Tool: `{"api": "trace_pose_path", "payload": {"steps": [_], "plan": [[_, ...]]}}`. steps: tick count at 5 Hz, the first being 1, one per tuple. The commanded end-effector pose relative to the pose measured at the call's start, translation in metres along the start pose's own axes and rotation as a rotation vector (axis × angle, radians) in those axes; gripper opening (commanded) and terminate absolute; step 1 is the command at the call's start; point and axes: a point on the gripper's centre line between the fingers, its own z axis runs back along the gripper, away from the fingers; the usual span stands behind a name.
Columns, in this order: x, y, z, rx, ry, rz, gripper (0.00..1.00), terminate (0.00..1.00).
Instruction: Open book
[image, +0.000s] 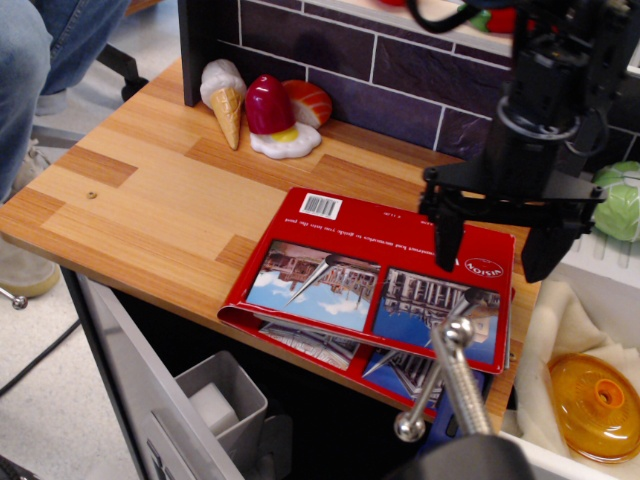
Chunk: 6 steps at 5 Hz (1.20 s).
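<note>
The book (375, 282) lies shut on the wooden counter (150, 200), at its front right, hanging a little over the front edge. Its cover is glossy red with two building photos, a white barcode and white text. My gripper (497, 248) is black and hangs open above the book's right end. One finger (447, 235) is over the cover near the white logo. The other finger (547, 245) is past the book's right edge. It holds nothing.
Toy ice creams and a toy egg (262, 108) stand at the back of the counter by the brick wall. A metal clamp screw (445, 375) sticks up in front of the book. An orange lid (597, 402) and a green cabbage (618, 200) lie to the right.
</note>
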Motion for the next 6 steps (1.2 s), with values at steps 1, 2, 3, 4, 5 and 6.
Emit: {"api": "trace_pose_path", "payload": {"steps": [1, 2, 3, 4, 5, 6], "plan": [[0.017, -0.03, -0.013, 0.106, -0.067, 0.043, 1.0, 0.0], [0.015, -0.013, -0.03, 0.211, -0.033, 0.028, 1.0, 0.0], [0.011, 0.008, -0.029, 0.308, -0.072, -0.001, 1.0, 0.0], [0.016, 0.03, -0.008, 0.318, -0.085, -0.018, 1.0, 0.0], [0.027, 0.058, 0.014, 0.376, -0.111, -0.035, 1.0, 0.0], [0.043, 0.093, 0.041, 0.405, -0.081, -0.047, 1.0, 0.0]]}}
